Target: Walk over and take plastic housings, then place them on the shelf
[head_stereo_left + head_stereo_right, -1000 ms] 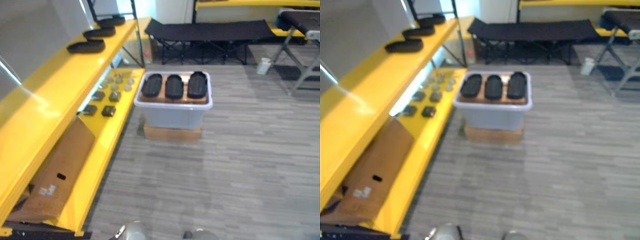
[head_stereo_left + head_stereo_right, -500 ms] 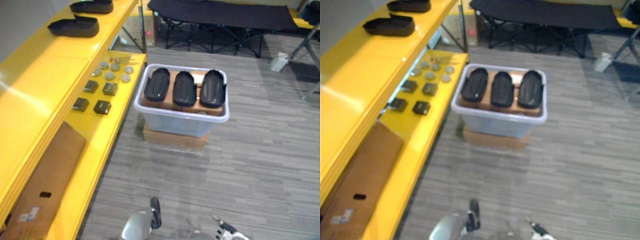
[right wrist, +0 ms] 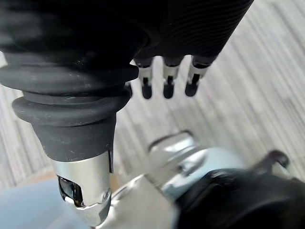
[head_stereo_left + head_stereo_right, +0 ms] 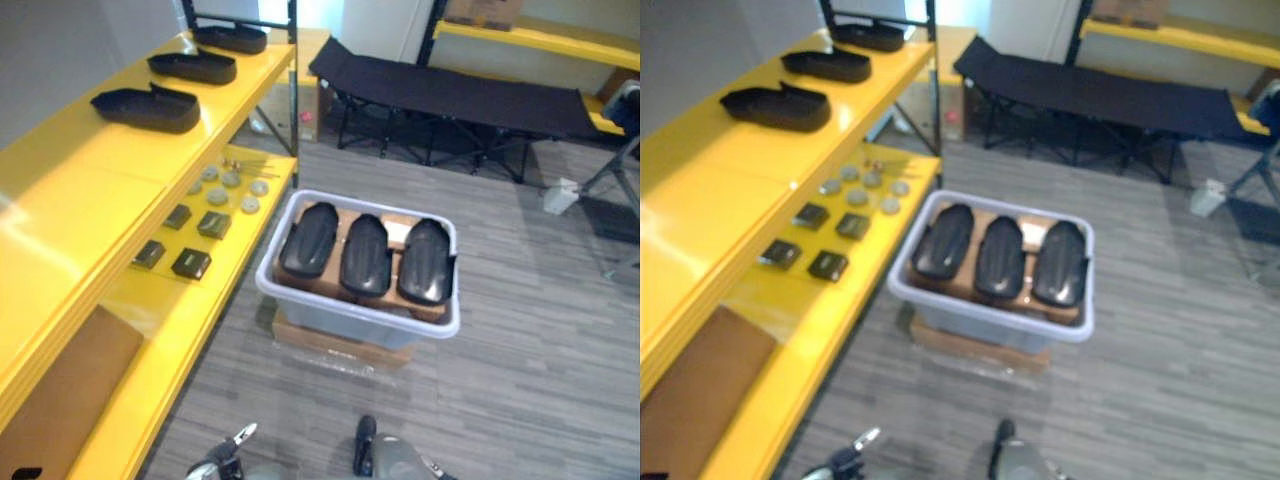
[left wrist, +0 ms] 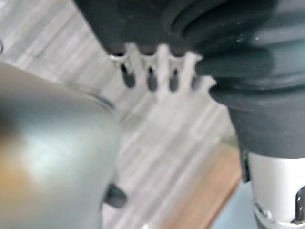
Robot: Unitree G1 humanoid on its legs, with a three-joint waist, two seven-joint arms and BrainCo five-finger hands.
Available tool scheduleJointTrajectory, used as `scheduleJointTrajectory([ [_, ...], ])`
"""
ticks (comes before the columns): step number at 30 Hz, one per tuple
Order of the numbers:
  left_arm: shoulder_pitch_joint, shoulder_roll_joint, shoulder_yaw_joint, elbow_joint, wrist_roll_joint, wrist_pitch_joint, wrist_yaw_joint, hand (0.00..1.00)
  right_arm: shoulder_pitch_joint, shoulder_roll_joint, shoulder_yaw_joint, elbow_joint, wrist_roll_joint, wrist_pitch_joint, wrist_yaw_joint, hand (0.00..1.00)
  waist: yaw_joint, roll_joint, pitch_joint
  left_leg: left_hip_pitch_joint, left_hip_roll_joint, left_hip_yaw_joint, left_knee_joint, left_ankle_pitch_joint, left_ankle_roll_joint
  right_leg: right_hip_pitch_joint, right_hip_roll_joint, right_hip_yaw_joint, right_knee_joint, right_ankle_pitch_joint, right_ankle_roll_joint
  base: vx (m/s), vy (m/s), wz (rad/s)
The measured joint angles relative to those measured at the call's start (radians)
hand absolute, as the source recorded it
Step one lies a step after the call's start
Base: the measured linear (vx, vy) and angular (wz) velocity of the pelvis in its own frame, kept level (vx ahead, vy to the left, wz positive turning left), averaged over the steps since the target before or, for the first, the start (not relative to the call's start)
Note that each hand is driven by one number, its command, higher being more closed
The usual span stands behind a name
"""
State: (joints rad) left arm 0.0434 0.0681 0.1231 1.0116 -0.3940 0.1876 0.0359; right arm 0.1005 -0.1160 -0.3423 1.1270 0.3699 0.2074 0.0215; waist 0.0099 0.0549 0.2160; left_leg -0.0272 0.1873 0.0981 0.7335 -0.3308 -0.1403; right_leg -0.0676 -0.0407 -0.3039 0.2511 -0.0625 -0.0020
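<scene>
Three black plastic housings (image 4: 365,255) lie side by side in a pale grey bin (image 4: 300,308) on the floor ahead. The bin stands close beside the yellow shelf (image 4: 60,215). Three more black housings (image 4: 148,107) rest in a row on the shelf's top board. My left hand (image 5: 162,62) hangs low over the grey plank floor with straight fingers and nothing in it. My right hand (image 3: 165,78) also hangs over the floor, its fingers straight and empty. Both hands are well short of the bin.
The bin sits on a flat cardboard box (image 4: 335,347). The lower shelf board holds small black boxes (image 4: 190,263), grey discs (image 4: 217,196) and a cardboard sheet (image 4: 55,400). A black folding cot (image 4: 450,90) and a white jug (image 4: 558,196) stand behind the bin.
The whole picture has shifted as the camera moved; the bin now shows lower and nearer the middle. Bin, housings and shelf have kept their places.
</scene>
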Motion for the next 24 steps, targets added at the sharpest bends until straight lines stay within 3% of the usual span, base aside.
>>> scheduleJointTrajectory([
  [2,-0.008,-0.015,0.01,0.013,0.002,-0.006,0.0,0.0,0.001,-0.015,-0.01,0.016,0.005,0.013,-0.012,0.0,0.006,0.021,0.002,-0.029,0.051,0.043,0.094,-0.002,0.002,0.108,0.021,-0.009,-0.066,-0.003,-0.005,0.39,-0.251,0.06],
  [4,-0.009,-0.004,-0.011,0.014,0.007,-0.007,0.001,0.0,0.004,-0.012,-0.023,0.017,0.01,0.013,-0.024,0.0,-0.002,0.012,0.0,-0.027,0.053,0.092,0.0,-0.001,0.001,0.183,0.013,-0.011,-0.119,-0.001,-0.001,0.34,-0.182,-0.05],
  [6,-0.022,0.001,-0.031,0.025,0.012,-0.006,0.003,0.0,0.006,-0.014,-0.051,0.009,0.03,0.006,-0.036,0.0,-0.006,0.01,0.0,-0.031,0.024,0.109,-0.256,0.034,-0.005,0.226,0.004,-0.011,-0.173,0.003,0.007,0.21,-0.032,-0.12],
  [8,-0.032,0.003,-0.03,0.029,0.021,-0.004,0.006,0.0,0.016,-0.019,-0.076,-0.008,0.049,0.005,-0.052,0.0,-0.011,0.01,0.0,-0.033,0.001,0.099,-0.449,0.19,0.026,0.23,0.009,0.009,-0.182,-0.012,0.03,0.21,0.082,-0.28],
  [9,-0.036,0.003,-0.029,0.031,0.023,-0.001,0.008,0.0,0.018,-0.018,-0.087,-0.009,0.049,0.004,-0.058,0.0,-0.012,0.01,0.0,-0.027,-0.005,0.087,-0.469,0.256,0.029,0.23,0.01,0.018,-0.179,-0.017,0.035,0.22,0.153,-0.28],
  [11,-0.046,0.032,-0.043,0.031,0.075,0.009,0.005,0.0,0.032,0.013,-0.092,-0.011,0.051,-0.003,-0.062,0.0,-0.026,-0.05,-0.008,0.018,-0.065,0.092,-0.563,0.286,0.051,0.225,-0.045,0.03,-0.167,-0.037,0.066,0.21,0.161,-0.04],
  [14,-0.055,0.057,-0.068,0.028,0.12,0.004,0.002,0.0,0.034,0.05,-0.108,-0.009,0.042,-0.013,-0.032,0.0,-0.024,-0.098,-0.006,0.054,-0.116,0.131,-0.633,0.299,0.069,0.218,-0.092,0.046,-0.175,-0.035,0.097,0.18,0.155,-0.16],
  [17,-0.055,0.067,-0.109,0.026,0.117,0.003,0.003,0.0,0.03,0.079,-0.077,-0.013,-0.022,-0.059,0.033,0.0,-0.024,-0.107,-0.012,0.079,-0.146,0.143,-0.669,0.296,0.076,0.222,-0.113,0.057,-0.183,-0.021,0.119,0.13,0.111,-0.09],
  [20,-0.055,0.069,-0.149,0.026,0.117,0.002,0.003,0.0,0.03,0.071,-0.03,-0.027,-0.114,-0.126,0.08,0.0,-0.025,-0.096,-0.015,0.082,-0.16,0.14,-0.694,0.302,0.087,0.222,-0.12,0.056,-0.191,-0.012,0.131,0.07,0.072,0.05],
  [21,-0.055,0.072,-0.175,0.025,0.117,0.0,0.005,0.0,0.031,0.063,0.047,-0.045,-0.199,-0.184,0.111,0.0,-0.025,-0.096,-0.015,0.086,-0.166,0.134,-0.718,0.313,0.098,0.219,-0.122,0.054,-0.193,-0.012,0.131,0.03,0.023,0.09],
  [23,-0.054,0.072,-0.188,0.026,0.119,-0.005,0.005,0.0,0.031,0.048,0.118,-0.064,-0.256,-0.222,0.132,0.0,-0.024,-0.096,-0.015,0.101,-0.168,0.132,-0.748,0.329,0.098,0.22,-0.121,0.053,-0.193,-0.012,0.131,0.0,0.0,0.07],
  [24,-0.053,0.071,-0.199,0.029,0.12,-0.007,0.005,0.0,0.031,0.024,0.211,-0.093,-0.303,-0.253,0.158,0.0,-0.024,-0.096,-0.016,0.123,-0.17,0.13,-0.792,0.354,0.097,0.222,-0.118,0.052,-0.193,-0.012,0.131,-0.02,-0.016,0.03],
])
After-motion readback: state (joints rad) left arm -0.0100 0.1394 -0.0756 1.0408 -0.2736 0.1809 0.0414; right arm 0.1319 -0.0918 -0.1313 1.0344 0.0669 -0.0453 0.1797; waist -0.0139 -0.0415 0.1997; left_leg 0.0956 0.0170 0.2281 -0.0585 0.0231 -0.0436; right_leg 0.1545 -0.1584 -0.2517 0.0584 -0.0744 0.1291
